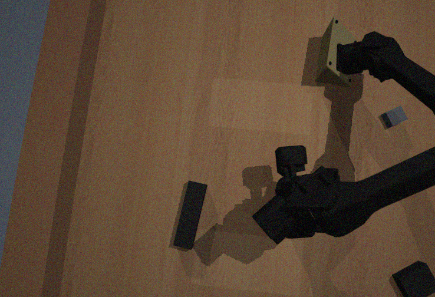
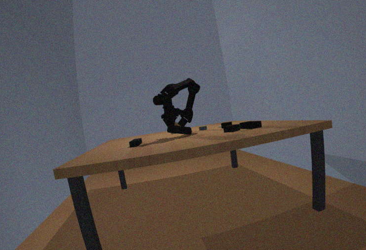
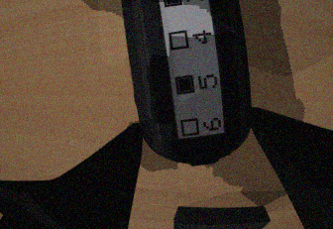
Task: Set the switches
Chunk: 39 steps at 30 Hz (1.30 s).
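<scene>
Wrist view | label-reading step: unit [image 2: 180, 130] [image 3: 237, 54] held up off the table in the claw [image 2: 169, 125] [image 3: 194, 122], underside to the camera, squares 3–6 on its label [image 3: 199, 63] showing filled, empty, filled, empty | fingers standing apart astride its near end; clamping it | next probably needing squares 1–2, then righting

From here I can't pin down the room: I see a wooden table [image 1: 148, 147] [image 2: 189, 152], plain grey-blue walls [image 2: 148, 52] and a robot arm [image 1: 400, 175] [image 2: 191, 98], perhaps a lab.
</scene>
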Each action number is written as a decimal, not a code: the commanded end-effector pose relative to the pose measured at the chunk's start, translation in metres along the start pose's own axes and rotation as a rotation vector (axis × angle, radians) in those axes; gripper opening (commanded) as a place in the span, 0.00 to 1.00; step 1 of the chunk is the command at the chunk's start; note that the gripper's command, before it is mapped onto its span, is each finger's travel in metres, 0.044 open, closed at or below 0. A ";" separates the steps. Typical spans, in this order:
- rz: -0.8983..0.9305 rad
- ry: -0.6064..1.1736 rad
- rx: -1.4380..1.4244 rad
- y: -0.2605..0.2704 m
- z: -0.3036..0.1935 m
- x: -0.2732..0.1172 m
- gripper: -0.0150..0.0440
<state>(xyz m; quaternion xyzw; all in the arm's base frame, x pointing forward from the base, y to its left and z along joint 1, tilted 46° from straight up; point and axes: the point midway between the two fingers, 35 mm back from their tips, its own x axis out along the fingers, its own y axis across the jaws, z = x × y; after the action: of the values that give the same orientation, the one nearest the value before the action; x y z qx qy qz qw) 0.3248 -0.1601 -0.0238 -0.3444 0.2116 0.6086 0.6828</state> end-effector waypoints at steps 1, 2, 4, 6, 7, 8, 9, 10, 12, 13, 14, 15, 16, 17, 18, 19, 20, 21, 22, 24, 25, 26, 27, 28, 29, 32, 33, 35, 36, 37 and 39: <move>-0.002 0.001 -0.004 -0.001 0.003 -0.005 0.82; -0.002 0.001 -0.004 -0.001 0.004 -0.006 0.82; -0.002 0.001 -0.004 -0.001 0.004 -0.007 0.82; -0.002 0.001 -0.004 -0.001 0.005 -0.008 0.82; -0.002 0.001 -0.004 -0.001 0.006 -0.009 0.82; -0.002 0.001 -0.004 -0.001 0.006 -0.010 0.82; -0.002 0.001 -0.004 -0.001 0.007 -0.011 0.82; -0.002 0.001 -0.004 -0.001 0.007 -0.011 0.82; -0.002 0.001 -0.004 -0.001 0.008 -0.013 0.82; -0.002 0.001 -0.004 -0.001 0.008 -0.013 0.82; -0.002 0.001 -0.004 -0.001 0.009 -0.014 0.82; -0.002 0.001 -0.004 -0.001 0.009 -0.015 0.82; -0.002 0.001 -0.004 -0.001 0.010 -0.015 0.82; -0.002 0.001 -0.004 -0.001 0.010 -0.016 0.82; -0.002 0.001 -0.004 -0.001 0.011 -0.016 0.82; -0.002 0.001 -0.004 -0.001 0.011 -0.017 0.82; -0.002 0.001 -0.004 -0.001 0.012 -0.018 0.82; -0.002 0.001 -0.004 -0.001 0.012 -0.018 0.82; -0.002 0.001 -0.004 -0.001 0.013 -0.019 0.82; -0.002 0.001 -0.004 -0.001 0.014 -0.020 0.82; -0.002 0.001 -0.004 -0.001 0.014 -0.021 0.82; -0.002 0.001 -0.004 -0.001 0.015 -0.022 0.82; -0.002 0.001 -0.004 -0.001 0.015 -0.022 0.82; -0.002 0.001 -0.004 -0.001 0.016 -0.023 0.82; -0.002 0.001 -0.004 -0.001 0.016 -0.023 0.82; -0.001 0.001 -0.004 -0.001 0.018 -0.025 0.82; -0.001 0.001 -0.004 -0.001 0.018 -0.026 0.82; -0.001 0.001 -0.004 -0.001 0.019 -0.027 0.82; -0.001 0.001 -0.004 -0.001 0.020 -0.028 0.82; -0.001 0.001 -0.004 -0.001 0.021 -0.028 0.82; -0.001 0.001 -0.004 -0.001 0.022 -0.029 0.82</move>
<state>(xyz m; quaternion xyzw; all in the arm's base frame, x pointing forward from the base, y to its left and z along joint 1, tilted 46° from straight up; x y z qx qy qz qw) 0.3180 -0.1649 0.0064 -0.3448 0.2125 0.6085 0.6824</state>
